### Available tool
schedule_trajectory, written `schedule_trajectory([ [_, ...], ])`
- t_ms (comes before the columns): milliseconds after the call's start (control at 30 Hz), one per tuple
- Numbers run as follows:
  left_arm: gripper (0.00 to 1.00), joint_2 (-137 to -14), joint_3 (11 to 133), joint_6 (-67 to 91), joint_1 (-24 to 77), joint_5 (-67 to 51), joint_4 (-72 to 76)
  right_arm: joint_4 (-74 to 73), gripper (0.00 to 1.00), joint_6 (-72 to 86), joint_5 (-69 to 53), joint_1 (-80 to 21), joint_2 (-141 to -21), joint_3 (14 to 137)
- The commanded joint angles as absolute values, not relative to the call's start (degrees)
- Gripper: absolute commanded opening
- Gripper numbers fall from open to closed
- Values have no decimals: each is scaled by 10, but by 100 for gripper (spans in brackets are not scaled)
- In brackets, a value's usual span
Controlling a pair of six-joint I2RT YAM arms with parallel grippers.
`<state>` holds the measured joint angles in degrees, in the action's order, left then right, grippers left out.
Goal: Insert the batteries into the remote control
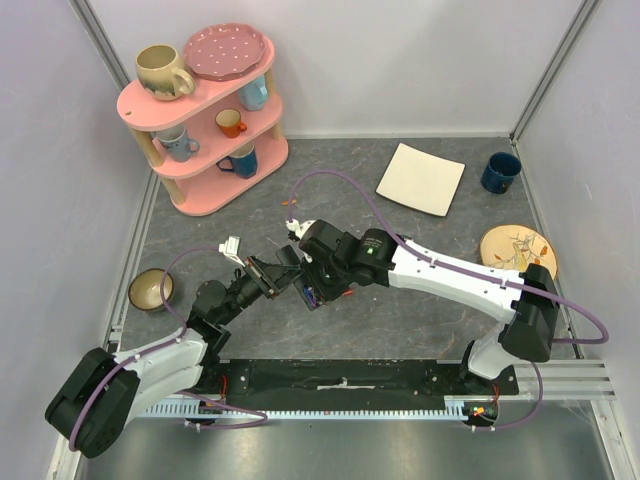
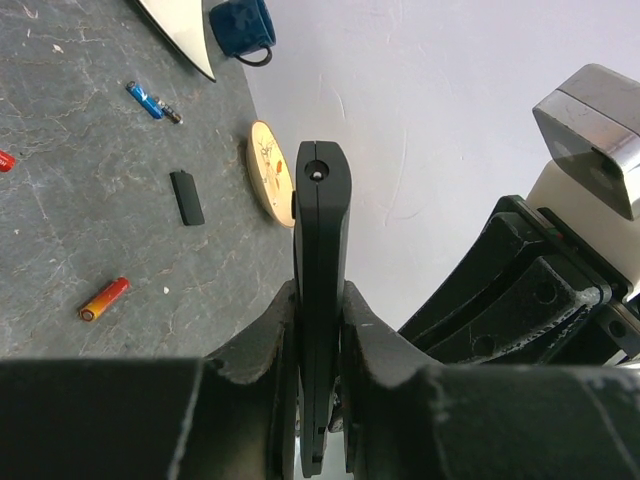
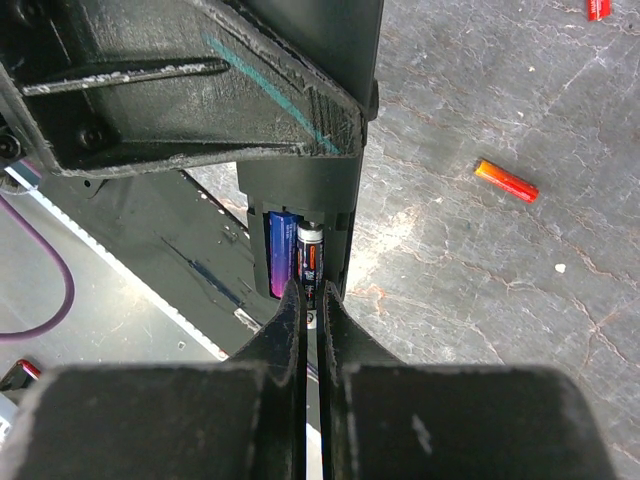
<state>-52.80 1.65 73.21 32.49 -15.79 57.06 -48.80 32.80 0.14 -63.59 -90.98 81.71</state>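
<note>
Pink shelf (image 1: 205,195) of mugs (image 1: 163,70), white square plate (image 1: 421,178), navy mug (image 1: 500,172), wooden disc (image 1: 517,248), tan bowl (image 1: 151,290)

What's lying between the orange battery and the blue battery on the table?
In the left wrist view, a small flat black piece lies roughly between the orange battery and the blue battery, slightly off to one side.

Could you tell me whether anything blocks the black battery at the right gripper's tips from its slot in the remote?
Nothing visible does: the black battery already sits in the remote control recess, beside the blue battery.

Lab test booth: white walls (image 1: 400,60) enclose the grey table (image 1: 420,330).
</note>
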Motion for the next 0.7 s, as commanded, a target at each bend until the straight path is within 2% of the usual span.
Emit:
schedule_trajectory([
  [0, 2, -524, -21, 773, 330, -202, 634, -481, 0, 312, 46, -623, -922, 840],
  [333, 2, -526, -21, 779, 332, -202, 645, -479, 1, 309, 47, -619, -935, 842],
  [467, 2, -527, -20, 780, 332, -200, 648, -479, 14, 310, 39, -619, -941, 846],
  [667, 2, -526, -22, 778, 332, -198, 643, -480, 23, 310, 42, -619, -940, 849],
])
